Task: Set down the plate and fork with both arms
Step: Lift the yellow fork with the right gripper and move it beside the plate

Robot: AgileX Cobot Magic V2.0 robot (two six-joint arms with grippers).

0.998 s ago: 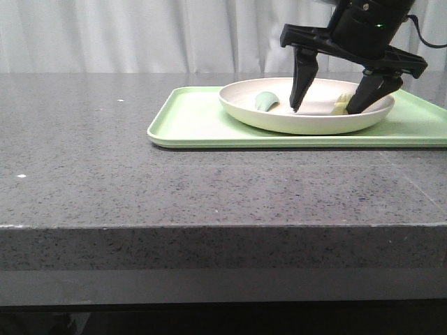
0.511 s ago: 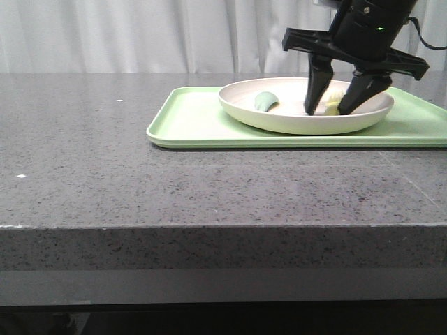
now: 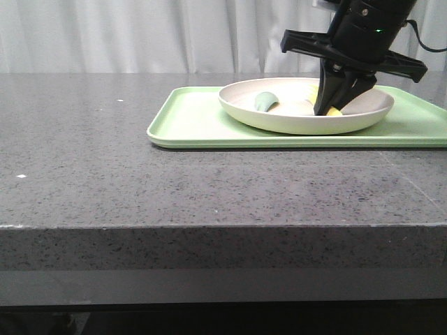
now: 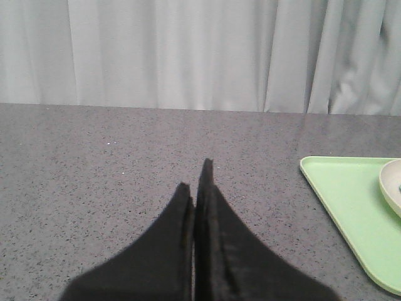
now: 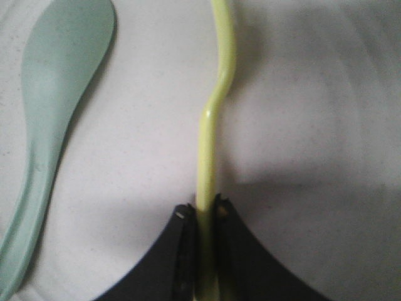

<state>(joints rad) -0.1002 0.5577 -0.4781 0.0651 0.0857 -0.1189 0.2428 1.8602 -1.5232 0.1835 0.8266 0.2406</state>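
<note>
The cream-white plate (image 3: 300, 122) sits on a light-green tray (image 3: 195, 122) at the back right of the table. My right gripper (image 3: 330, 108) reaches down into the plate and is shut on the pale-yellow fork (image 5: 216, 106), which lies edge-on between the fingers in the right wrist view. The right gripper (image 5: 202, 210) touches the plate's floor (image 5: 326, 125). A muted-green curved piece (image 5: 56, 100) lies in the plate beside the fork; it also shows in the front view (image 3: 265, 101). My left gripper (image 4: 194, 179) is shut and empty above the grey tabletop, left of the tray (image 4: 351, 207). It does not show in the front view.
The grey speckled tabletop (image 3: 140, 181) stretches left and in front of the tray. White curtains (image 3: 140, 35) hang behind the table. The table's front edge (image 3: 209, 227) runs across the lower front view.
My right gripper was open astride the fork one second ago. Its fingers have closed on the fork inside the plate.
</note>
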